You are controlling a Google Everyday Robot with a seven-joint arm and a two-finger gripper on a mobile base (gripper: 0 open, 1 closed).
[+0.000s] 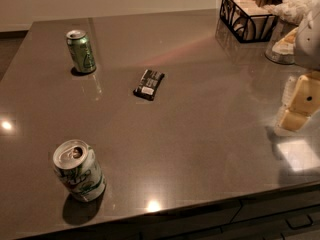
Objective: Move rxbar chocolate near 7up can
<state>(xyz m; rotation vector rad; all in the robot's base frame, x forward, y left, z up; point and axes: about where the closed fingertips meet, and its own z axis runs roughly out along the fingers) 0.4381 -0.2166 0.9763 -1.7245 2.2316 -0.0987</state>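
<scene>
Near left on the glossy grey-brown table [200,149] stands the dented silver-white 7up can with green print [79,170], upright. The flat black rxbar chocolate wrapper with its white label [149,84] lies further back and to the right, well apart from the can. Its long axis runs roughly near-to-far, slightly slanted. Your cream-coloured tool [298,106] hangs at the right edge, well right of the bar and clear of it. Whether it is released or clenched cannot be told. You will likely need to reach leftward.

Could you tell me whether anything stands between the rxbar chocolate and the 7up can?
Nothing visible: only bare counter separates the rxbar chocolate from the 7up can. The gripper is at the right edge.
</scene>
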